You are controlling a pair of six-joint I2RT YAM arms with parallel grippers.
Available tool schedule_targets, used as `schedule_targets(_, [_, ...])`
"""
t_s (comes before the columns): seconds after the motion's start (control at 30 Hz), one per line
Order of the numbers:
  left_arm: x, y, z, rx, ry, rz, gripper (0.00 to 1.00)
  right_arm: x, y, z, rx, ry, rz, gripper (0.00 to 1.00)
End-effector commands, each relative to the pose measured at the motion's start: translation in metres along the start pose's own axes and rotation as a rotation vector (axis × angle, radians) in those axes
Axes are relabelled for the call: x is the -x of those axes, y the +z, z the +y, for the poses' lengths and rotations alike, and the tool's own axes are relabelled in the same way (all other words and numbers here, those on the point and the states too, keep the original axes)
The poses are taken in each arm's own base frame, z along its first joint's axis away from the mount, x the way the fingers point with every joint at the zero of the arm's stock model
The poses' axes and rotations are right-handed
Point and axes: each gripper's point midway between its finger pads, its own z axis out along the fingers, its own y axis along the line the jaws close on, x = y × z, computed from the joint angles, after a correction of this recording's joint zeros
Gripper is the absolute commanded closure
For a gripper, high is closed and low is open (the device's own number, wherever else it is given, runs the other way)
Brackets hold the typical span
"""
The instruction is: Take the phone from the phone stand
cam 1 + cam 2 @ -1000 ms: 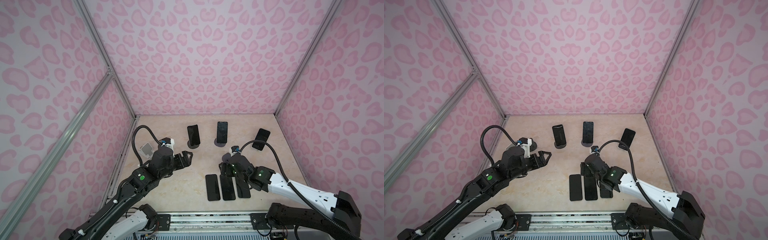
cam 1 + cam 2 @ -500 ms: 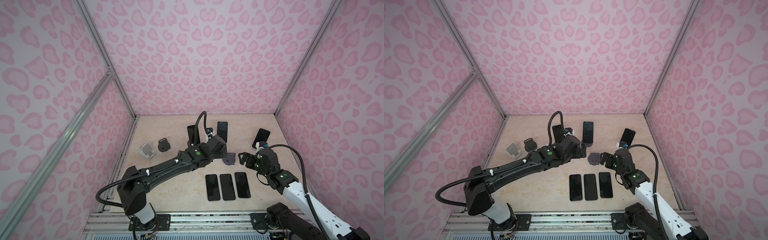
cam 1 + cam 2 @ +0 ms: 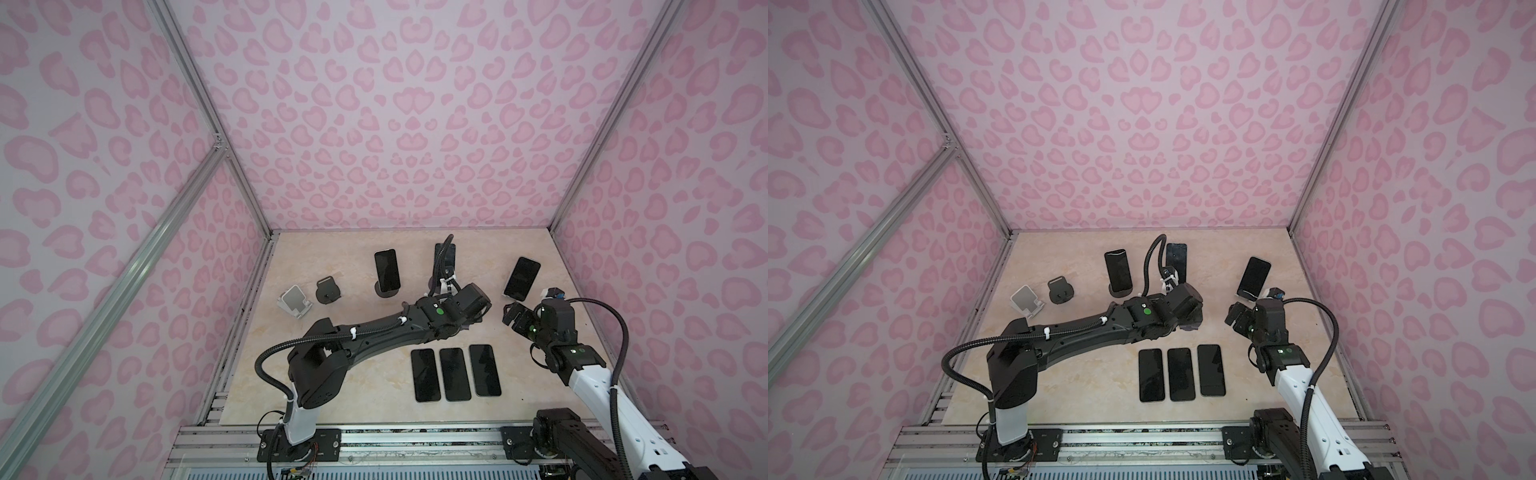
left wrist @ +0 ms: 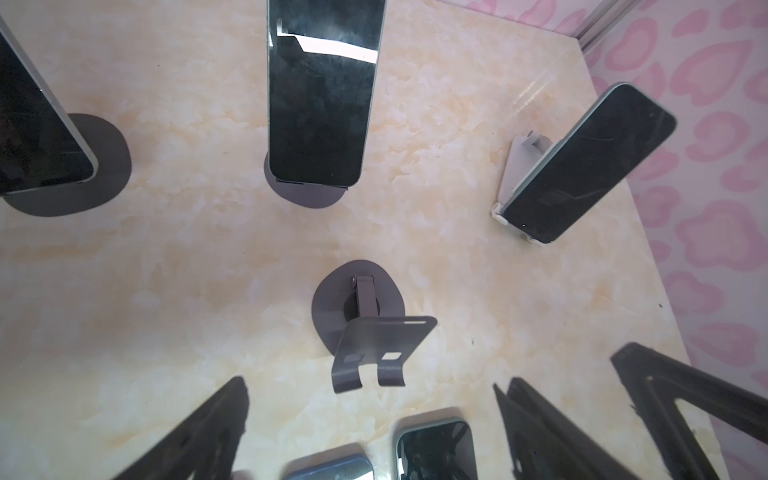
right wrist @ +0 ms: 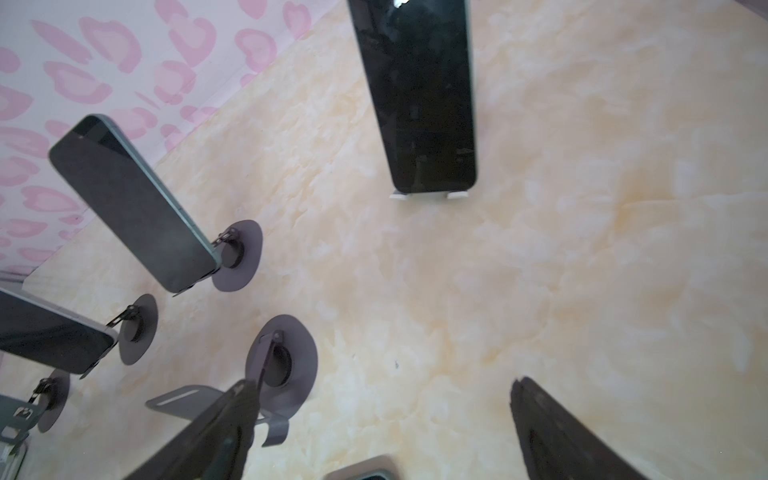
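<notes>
While the left claw (image 4: 370, 386) hangs wide open and empty over the bare dark stand (image 4: 361, 316), having swung in from well left of it a second ago, the right claw (image 3: 514, 316), also spread and empty, has drawn back right of it. The nearest propped phone (image 4: 320, 91) stands just behind that stand, untouched.

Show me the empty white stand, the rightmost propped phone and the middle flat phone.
empty white stand (image 3: 293, 296): in a top view, on its back plate.
rightmost propped phone (image 3: 522, 277): in a top view, middle of its screen.
middle flat phone (image 3: 455, 374): in a top view, middle of its screen.
</notes>
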Motion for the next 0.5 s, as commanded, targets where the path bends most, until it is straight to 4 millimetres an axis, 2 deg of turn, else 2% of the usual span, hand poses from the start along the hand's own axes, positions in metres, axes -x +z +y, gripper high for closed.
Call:
schedule_targets(0.0, [-0.007,0.012,-0.005,0.020,-0.016,0.003,0.02,0.008,0.000,-0.001,0.026,0.029,-0.037,0.03])
schedule_targets(0.27, [-0.017,0.042,-0.011,0.060,0.036,-0.010,0.02,0.005,-0.003,-0.009,0.026,0.045,-0.074,0.03])
schedule_targets(0.4, [-0.022,0.054,-0.006,0.106,0.071,-0.011,0.00,0.007,-0.009,-0.009,0.038,0.048,-0.105,0.03])
schedule_targets(0.47, [-0.023,0.058,-0.002,0.140,0.090,-0.018,0.03,0.009,-0.011,-0.009,0.046,0.055,-0.123,0.03])
